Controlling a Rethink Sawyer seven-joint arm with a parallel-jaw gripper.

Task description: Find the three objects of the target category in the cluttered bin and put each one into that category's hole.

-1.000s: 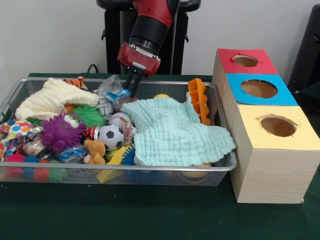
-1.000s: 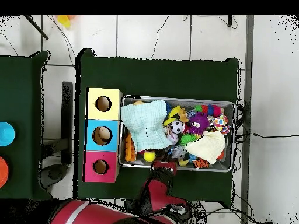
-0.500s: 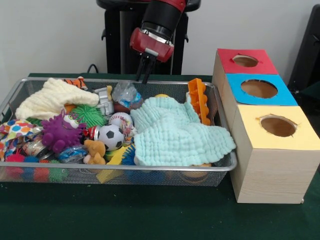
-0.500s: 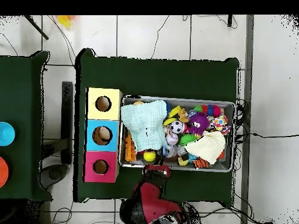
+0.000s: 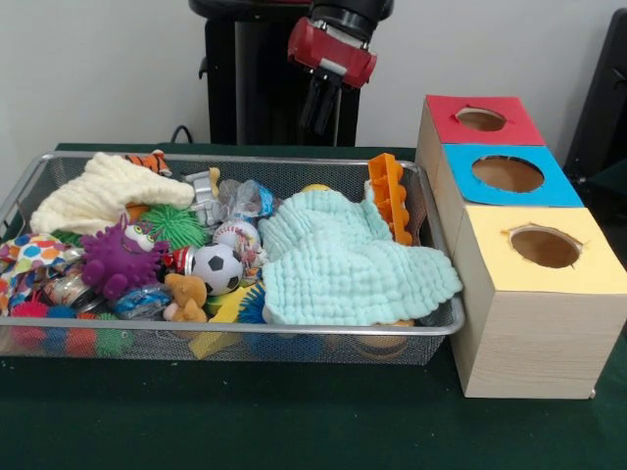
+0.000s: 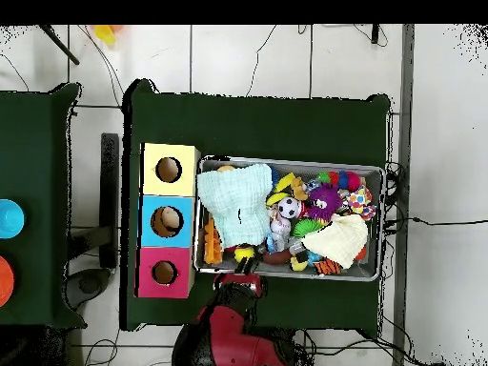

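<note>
Bin [image 5: 39, 171] of toys sits on the worktop [image 5: 294, 421] beside the box [image 5: 529, 294]; the hand [image 5: 318, 122] hangs above its far rim, clenched and empty. From overhead, the hand [image 6: 243, 276] overlaps the bin [image 6: 376, 172] edge.

Wire-mesh metal bin [image 5: 294, 338]; waffle-textured cloth [image 5: 343, 259]; wood-grain box [image 5: 529, 343]; matt green felt table [image 5: 294, 431].
</note>
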